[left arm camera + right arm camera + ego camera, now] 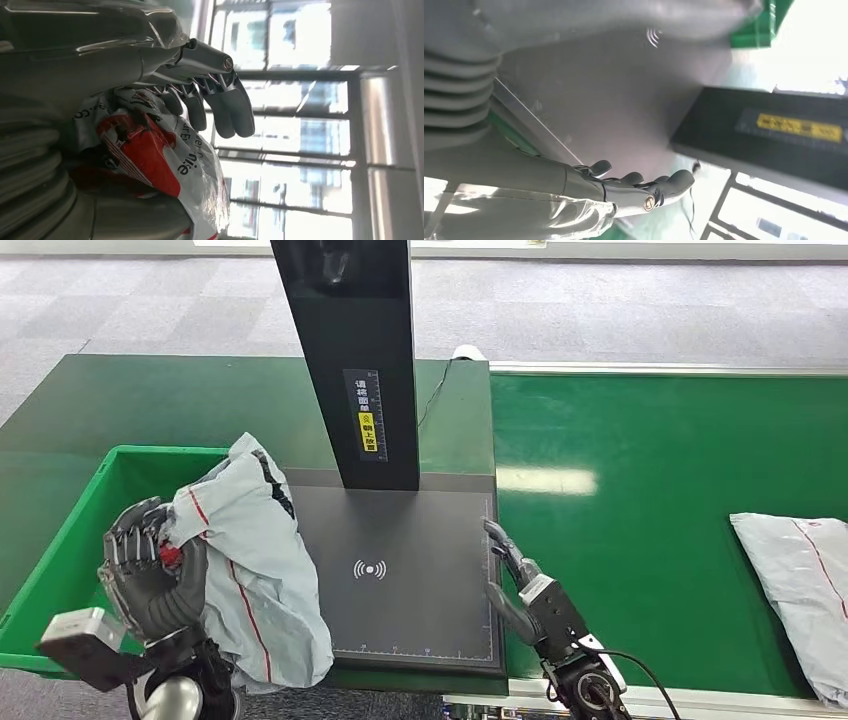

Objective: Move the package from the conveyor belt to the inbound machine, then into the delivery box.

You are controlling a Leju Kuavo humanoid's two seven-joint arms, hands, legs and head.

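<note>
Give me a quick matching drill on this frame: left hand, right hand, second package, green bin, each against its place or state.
Things:
1. left hand
2. right hand
3. second package
4. green bin

Places or states:
A. lying on the conveyor belt
B. open, at the scan plate's right edge
C. gripping a grey package
D. left of the scan plate

Pairs: 1-C, 2-B, 3-A, 4-D

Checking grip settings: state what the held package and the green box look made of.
Package: thin grey plastic film by its look, slightly glossy; it crumples and drapes from the left hand. Green box: apparently rigid moulded plastic, smooth, with straight walls and a firm rim.
</note>
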